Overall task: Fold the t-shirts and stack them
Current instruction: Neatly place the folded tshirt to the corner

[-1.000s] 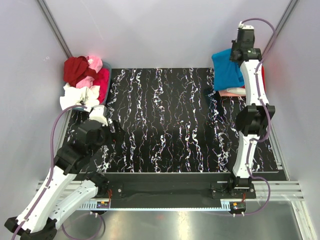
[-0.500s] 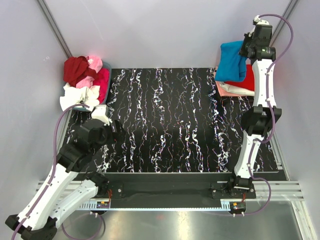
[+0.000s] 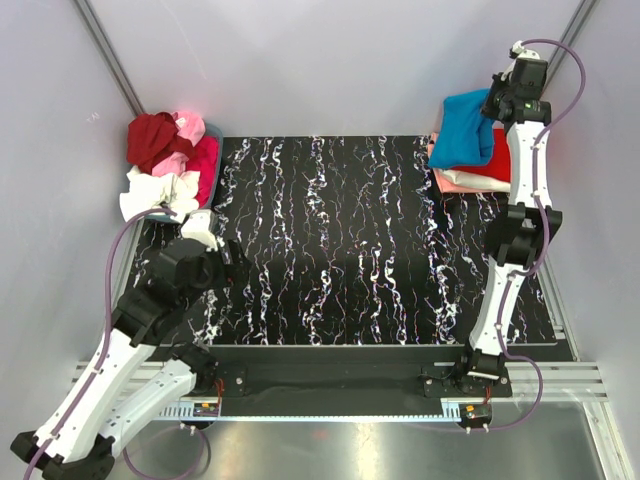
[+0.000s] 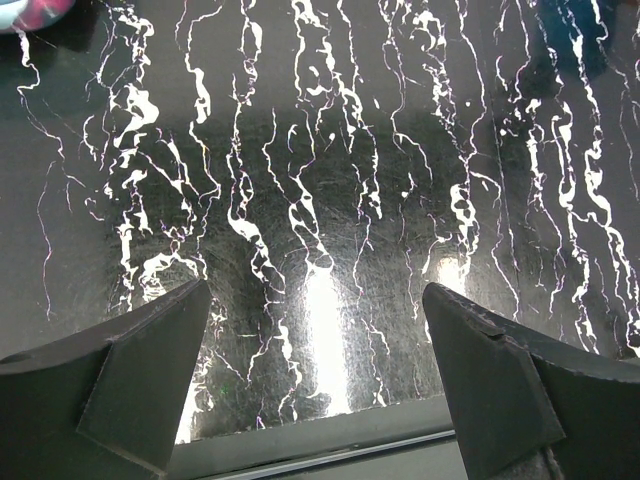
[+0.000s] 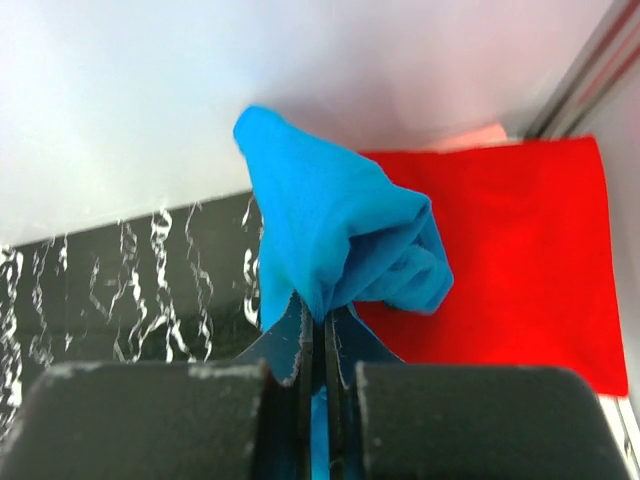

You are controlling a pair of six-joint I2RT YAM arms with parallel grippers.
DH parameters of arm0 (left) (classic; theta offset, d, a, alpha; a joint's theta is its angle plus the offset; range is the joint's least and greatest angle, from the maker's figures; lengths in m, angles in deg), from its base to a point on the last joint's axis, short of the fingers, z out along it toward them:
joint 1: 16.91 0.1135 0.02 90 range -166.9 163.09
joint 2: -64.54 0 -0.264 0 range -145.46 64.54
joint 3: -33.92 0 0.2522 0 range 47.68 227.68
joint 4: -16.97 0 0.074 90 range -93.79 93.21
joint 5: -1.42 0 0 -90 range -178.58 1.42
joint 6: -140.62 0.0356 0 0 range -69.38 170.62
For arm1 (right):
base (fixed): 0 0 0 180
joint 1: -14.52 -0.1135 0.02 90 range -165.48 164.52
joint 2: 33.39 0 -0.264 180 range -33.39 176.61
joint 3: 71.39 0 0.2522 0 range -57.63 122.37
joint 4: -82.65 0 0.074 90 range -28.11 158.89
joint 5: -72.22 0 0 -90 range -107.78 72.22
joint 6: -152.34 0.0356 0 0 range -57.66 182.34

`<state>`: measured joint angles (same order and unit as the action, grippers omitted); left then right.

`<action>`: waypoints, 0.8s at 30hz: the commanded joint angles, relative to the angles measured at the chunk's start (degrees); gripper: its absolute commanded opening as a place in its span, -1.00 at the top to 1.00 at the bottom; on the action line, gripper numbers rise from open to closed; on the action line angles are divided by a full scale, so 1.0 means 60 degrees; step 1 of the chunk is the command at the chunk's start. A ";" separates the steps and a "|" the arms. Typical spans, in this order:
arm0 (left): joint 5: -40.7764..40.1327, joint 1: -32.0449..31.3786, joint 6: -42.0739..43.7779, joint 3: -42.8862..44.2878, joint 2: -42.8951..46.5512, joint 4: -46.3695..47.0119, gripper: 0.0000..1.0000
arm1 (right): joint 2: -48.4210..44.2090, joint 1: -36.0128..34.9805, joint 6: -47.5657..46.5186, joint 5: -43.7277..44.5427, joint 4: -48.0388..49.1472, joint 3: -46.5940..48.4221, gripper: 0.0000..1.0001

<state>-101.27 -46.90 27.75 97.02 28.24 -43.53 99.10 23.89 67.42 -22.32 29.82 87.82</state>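
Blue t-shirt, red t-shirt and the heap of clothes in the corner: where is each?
blue t-shirt (image 3: 466, 125), top external view, middle of the bunched cloth.
red t-shirt (image 5: 520, 260), right wrist view, its flat upper face.
heap of clothes (image 3: 150, 138), top external view, the dark red shirt.

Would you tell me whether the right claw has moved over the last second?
Yes: the right claw, shut on the blue t-shirt, shifted right, closer to the metal frame post.

Bunched blue t-shirt (image 3: 466, 128) above red t-shirt (image 5: 500, 250)
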 commanded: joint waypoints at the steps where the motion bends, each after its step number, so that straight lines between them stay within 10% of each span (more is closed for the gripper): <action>1: -0.0068 0.0049 0.0135 -0.0050 0.0175 0.0436 -0.89 | 0.0155 0.0210 -0.0292 0.0126 0.1821 -0.0056 1.00; 24: -0.0068 0.0136 0.0092 -0.0050 0.0380 0.0407 -0.89 | 0.1839 0.0651 0.1409 0.3845 0.6978 -0.2282 1.00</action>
<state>-101.16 -46.40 27.92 96.98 30.67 -43.42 109.28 27.36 74.04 -6.14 60.42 74.90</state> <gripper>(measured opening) 0.944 0.030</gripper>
